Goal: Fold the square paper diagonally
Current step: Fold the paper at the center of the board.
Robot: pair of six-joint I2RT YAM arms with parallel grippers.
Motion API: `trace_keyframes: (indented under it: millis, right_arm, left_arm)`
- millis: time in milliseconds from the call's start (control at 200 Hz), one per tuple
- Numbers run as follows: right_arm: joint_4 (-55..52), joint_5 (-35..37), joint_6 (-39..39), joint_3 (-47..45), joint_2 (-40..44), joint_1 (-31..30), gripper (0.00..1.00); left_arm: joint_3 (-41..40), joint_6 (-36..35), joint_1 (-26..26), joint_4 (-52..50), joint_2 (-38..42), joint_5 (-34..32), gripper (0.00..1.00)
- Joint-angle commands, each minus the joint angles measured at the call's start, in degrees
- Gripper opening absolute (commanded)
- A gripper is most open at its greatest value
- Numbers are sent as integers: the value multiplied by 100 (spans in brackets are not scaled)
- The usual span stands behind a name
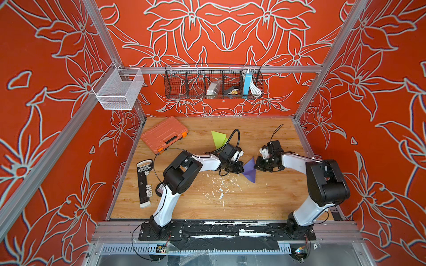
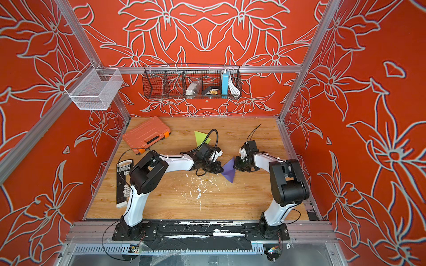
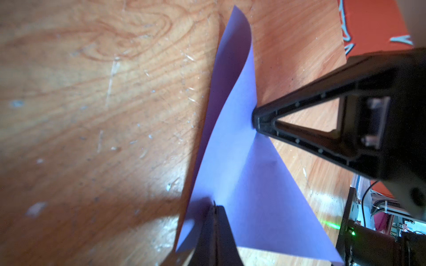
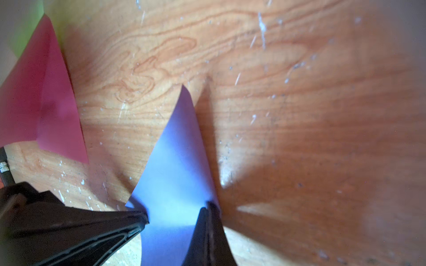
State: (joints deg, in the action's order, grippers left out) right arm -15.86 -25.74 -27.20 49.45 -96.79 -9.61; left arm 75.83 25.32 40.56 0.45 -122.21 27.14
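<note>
With left fingers (image 3: pixel 219 235) and right fingers (image 4: pixel 207 235) pinched shut on the purple paper (image 1: pixel 250 171) — align opposite corners squarely before creasing on the desk (image 1: pixel 207 207).

Wood-grain table (image 1: pixel 265 198), scuffed, with loose items lying on it.
Orange tool case (image 1: pixel 164 134) lay well apart from the jaws of the left gripper (image 1: pixel 241 168), toward the far-left corner; folded green paper (image 1: pixel 218 138) beyond those jaws; folded pink paper (image 4: pixel 46 103) just beside them; black keyed strip (image 1: pixel 144 184) far to their left, along the edge; white flecks (image 1: pixel 221 186) on the base side of the jaws.
</note>
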Motion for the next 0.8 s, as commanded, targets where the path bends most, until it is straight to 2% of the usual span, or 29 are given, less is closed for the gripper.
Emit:
trace_keyframes:
  millis: [0, 250, 390, 586, 791]
  right_arm:
    - [-93, 500, -4, 72, -278, 176, 0]
    - [6, 338, -59, 257, -404, 274, 0]
    - [335, -204, 45, 129, -36, 276, 0]
    - [338, -607, 47, -189, 639, 236, 0]
    - [759, -1167, -308, -483, 509, 94, 0]
  left_arm:
    - [-122, -130, -34, -847, -365, -411, 0]
    - [-108, -121, -39, -837, -374, -379, 0]
    - [-82, -117, -36, -837, -383, -341, 0]
    - [-77, -131, -35, -836, -378, -323, 0]
    - [-51, -124, -31, -818, -396, -299, 0]
